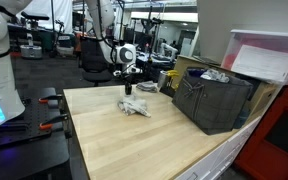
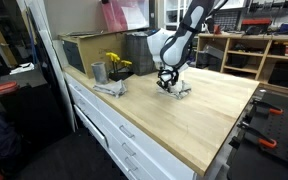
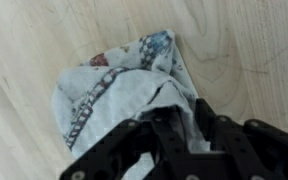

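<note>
The gripper stands directly over the crumpled cloth, near the worktop's far edge; its fingers press into the cloth's far end, but whether they pinch it I cannot tell.

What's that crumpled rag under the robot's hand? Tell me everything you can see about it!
The rag is a soft, pale cloth, whitish-grey, with a darker patterned stripe along one edge and small red and blue marks near its top. It is bunched into wrinkly folds, not spread flat. It lies on the light wooden table, towards the far side, apart from the dark crate. The robot's black hand is right over it, its fingers down among the folds, touching the cloth. Whether they really pinch it cannot be told.
</note>
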`<state>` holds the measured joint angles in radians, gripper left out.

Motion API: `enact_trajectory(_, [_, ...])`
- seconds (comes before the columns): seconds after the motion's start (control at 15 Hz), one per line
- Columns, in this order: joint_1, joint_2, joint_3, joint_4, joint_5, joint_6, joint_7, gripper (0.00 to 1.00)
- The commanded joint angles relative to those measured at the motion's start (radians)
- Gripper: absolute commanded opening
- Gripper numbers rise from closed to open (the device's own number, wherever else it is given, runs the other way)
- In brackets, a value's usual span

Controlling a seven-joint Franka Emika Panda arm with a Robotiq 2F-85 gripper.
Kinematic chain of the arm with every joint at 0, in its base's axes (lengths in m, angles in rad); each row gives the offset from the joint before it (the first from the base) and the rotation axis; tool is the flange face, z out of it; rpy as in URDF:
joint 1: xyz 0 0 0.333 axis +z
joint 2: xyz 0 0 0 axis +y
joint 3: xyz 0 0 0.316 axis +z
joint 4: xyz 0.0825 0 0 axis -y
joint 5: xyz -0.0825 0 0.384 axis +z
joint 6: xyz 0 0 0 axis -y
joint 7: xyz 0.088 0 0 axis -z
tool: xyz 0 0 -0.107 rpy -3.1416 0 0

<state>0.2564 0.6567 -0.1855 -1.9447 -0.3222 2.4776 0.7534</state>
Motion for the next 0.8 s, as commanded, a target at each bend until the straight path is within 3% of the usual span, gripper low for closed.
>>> enact_trajectory(0.0, [-0.009, -0.064, -0.029, -0.076, -0.004, 0.067, 0.002, 0.68])
enact_trajectory(0.27, [-0.015, -0.135, -0.049, -0.117, 0.011, 0.098, 0.001, 0.98])
enact_trajectory(0.53, [-0.088, -0.241, 0.015, -0.148, 0.124, 0.075, -0.073, 1.0])
enact_trajectory(0.73, [-0.112, -0.276, 0.012, -0.14, 0.179, 0.077, -0.059, 1.0])
